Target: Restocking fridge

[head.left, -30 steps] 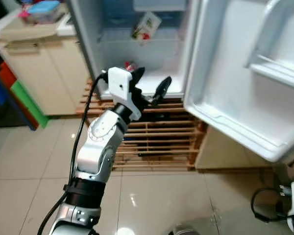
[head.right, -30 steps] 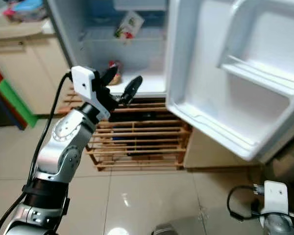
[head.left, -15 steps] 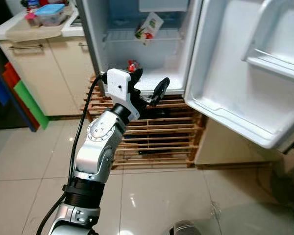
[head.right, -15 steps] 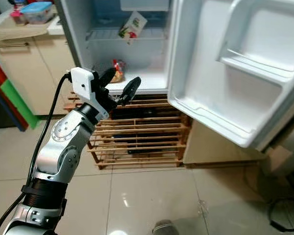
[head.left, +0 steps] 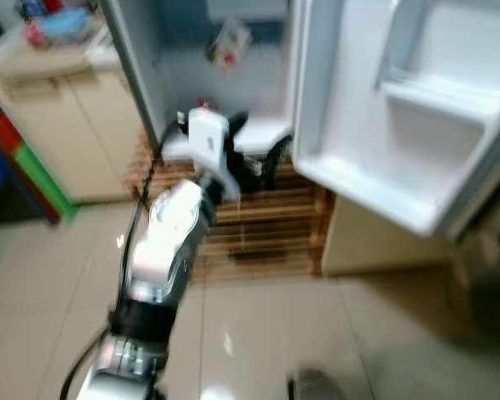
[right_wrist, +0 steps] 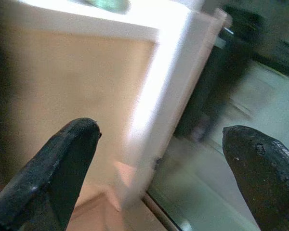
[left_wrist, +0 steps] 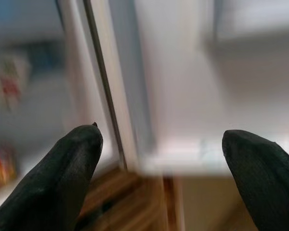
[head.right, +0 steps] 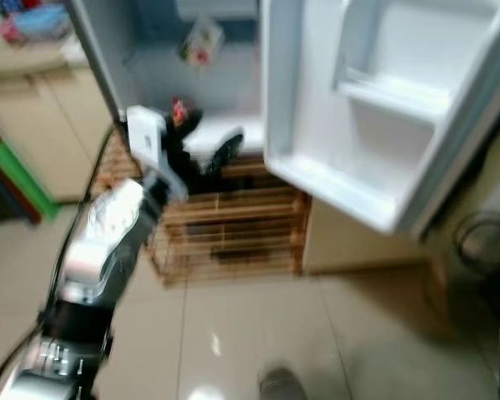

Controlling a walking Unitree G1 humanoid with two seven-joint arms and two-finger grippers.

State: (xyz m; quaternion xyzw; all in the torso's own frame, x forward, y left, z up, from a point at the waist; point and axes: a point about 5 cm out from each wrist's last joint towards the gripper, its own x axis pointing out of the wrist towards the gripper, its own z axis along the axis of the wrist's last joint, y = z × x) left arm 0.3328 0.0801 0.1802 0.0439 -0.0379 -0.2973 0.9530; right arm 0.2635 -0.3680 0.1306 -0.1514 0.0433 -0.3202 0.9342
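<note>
1. Hanging low beside a beige cabinet side and a pale floor, the right gripper (right_wrist: 161, 159) has its two black fingers spread wide with nothing between them.
2. Rising from the bottom of the head views, the silver left arm (head.left: 162, 258) reaches forward over a glossy tiled floor (head.left: 258, 333); both head views are blurred.
3. At the arm's end, the left gripper (head.left: 254, 148) is raised in front of the lower edge of the fridge (head.left: 146, 75). Its fingers stand well apart and hold nothing.
4. Just behind the gripper, a wooden slatted rack (head.left: 267, 225) sits under the fridge.
5. To the robot's right, the fridge door (head.left: 400, 125) stands wide open, its white shelves facing the camera.
6. Inside the fridge, a small red item (head.right: 180, 109) lies on the bottom shelf close by the left gripper, too blurred to tell what it is.
7. Higher and farther back, a white packet with red and green print (head.left: 227, 43) leans tilted on an upper shelf.
8. Off to the robot's left, a beige cabinet (head.left: 58, 125) carries a blue-lidded box (head.left: 62, 23) on its counter.
</note>
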